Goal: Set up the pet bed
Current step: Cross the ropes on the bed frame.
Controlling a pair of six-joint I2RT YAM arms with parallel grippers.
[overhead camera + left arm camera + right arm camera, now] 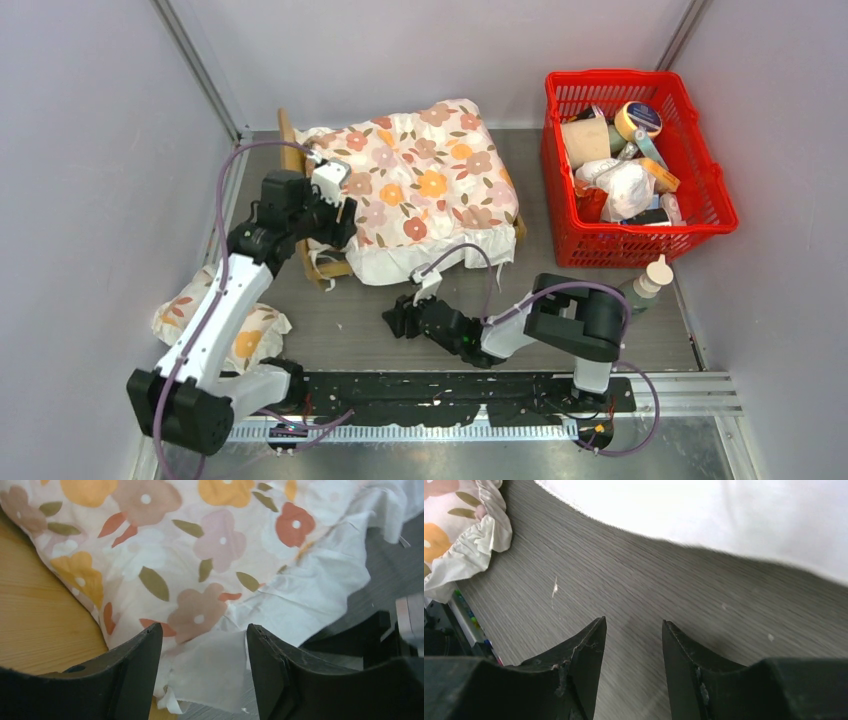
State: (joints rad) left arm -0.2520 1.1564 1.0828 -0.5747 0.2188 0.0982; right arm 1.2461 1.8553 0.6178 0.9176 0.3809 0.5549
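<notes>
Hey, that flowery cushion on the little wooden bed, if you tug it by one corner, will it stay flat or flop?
Likely floppy: the floral cushion drapes over the pet bed edge, its white ruffle crumpled. Probably light for its size, looking soft and puffy. May bunch when pulled.

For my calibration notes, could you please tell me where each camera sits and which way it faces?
Top external: above and behind the bases, looking down on table, floral cushion over the pet bed, red basket; both arms show.
Left wrist: on the left arm, facing the cushion's frill and bed wood past the left fingers.
Right wrist: on the right arm, facing bare table past the right fingers.
Shared: top and left wrist see the cushion.
</notes>
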